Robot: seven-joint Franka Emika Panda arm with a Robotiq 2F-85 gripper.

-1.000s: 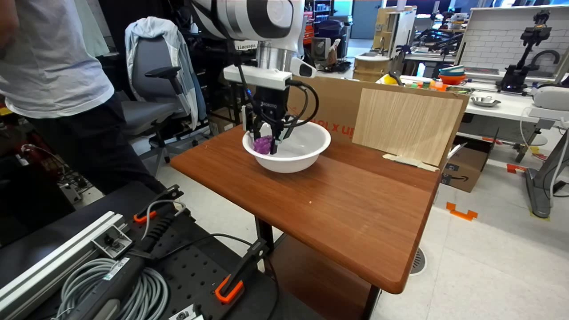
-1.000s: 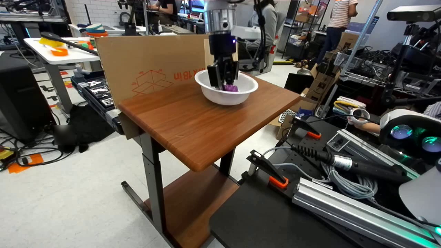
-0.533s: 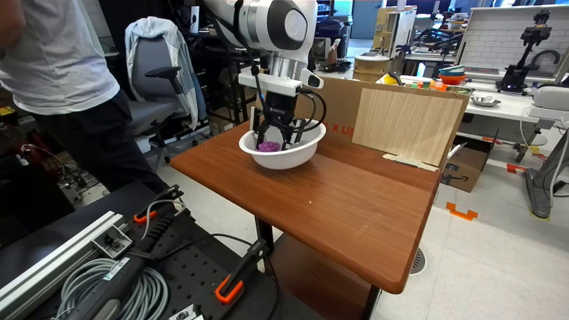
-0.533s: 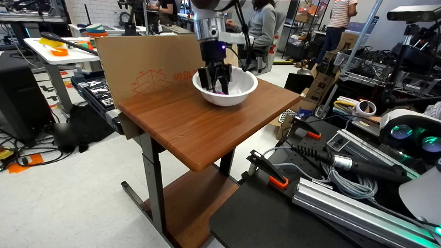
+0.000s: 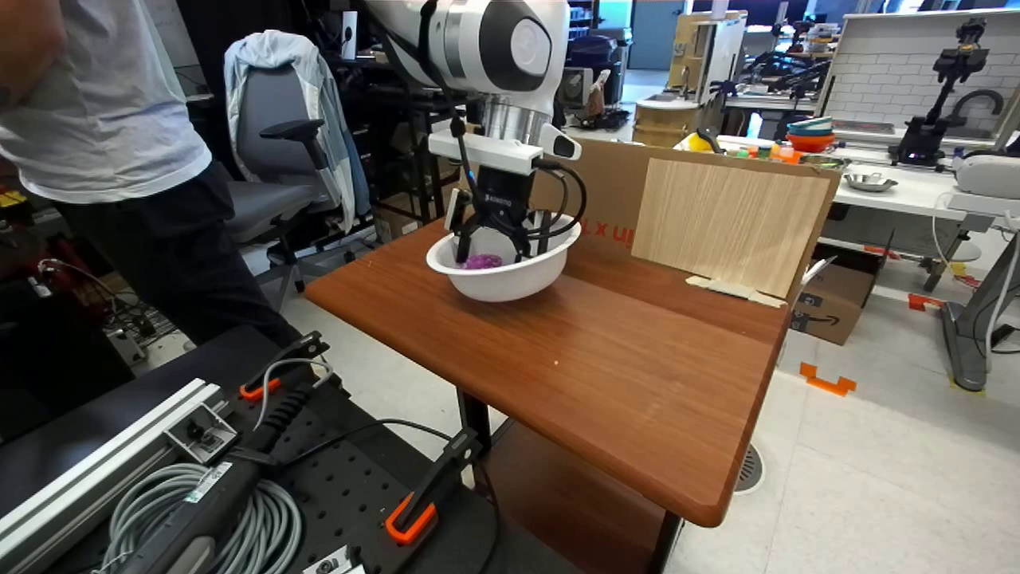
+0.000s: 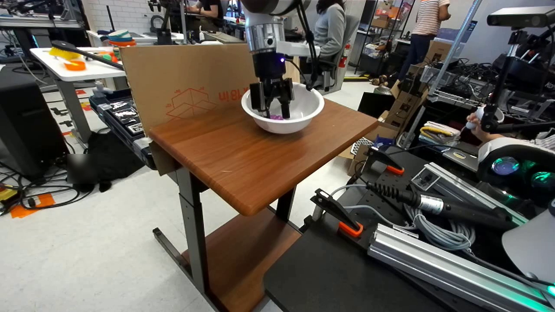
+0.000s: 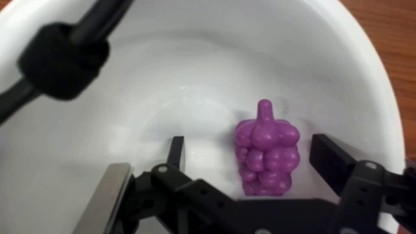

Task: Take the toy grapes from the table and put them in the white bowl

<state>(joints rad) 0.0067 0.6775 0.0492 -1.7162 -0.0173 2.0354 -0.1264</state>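
The white bowl [image 5: 510,285] stands upright on the reddish-brown table [image 5: 606,383], and it also shows in an exterior view as a white bowl [image 6: 288,126]. Inside it lie the purple toy grapes [image 7: 268,152], stem pointing up the wrist picture; the bowl's rim partly hides the grapes [image 5: 482,262] from outside. My gripper [image 7: 248,143] reaches down into the bowl and is open. Its black fingers [image 7: 330,159] stand either side of the grapes, with a visible gap on each side, wider on the left. In an exterior view the gripper [image 6: 276,115] points down within the rim.
An upright cardboard sheet [image 6: 190,82] lines one table edge, with a pale plywood board [image 5: 729,223] leaning on it. Beside the table is a black bench [image 5: 358,470] with clamps and coiled cable. A person [image 5: 111,119] stands near. A black cable [image 7: 65,61] crosses the wrist view.
The gripper has opened and let go of the grapes, which now rest in the bowl. It came down further between them, and the bowl shifted slightly. The last half second shows little movement.
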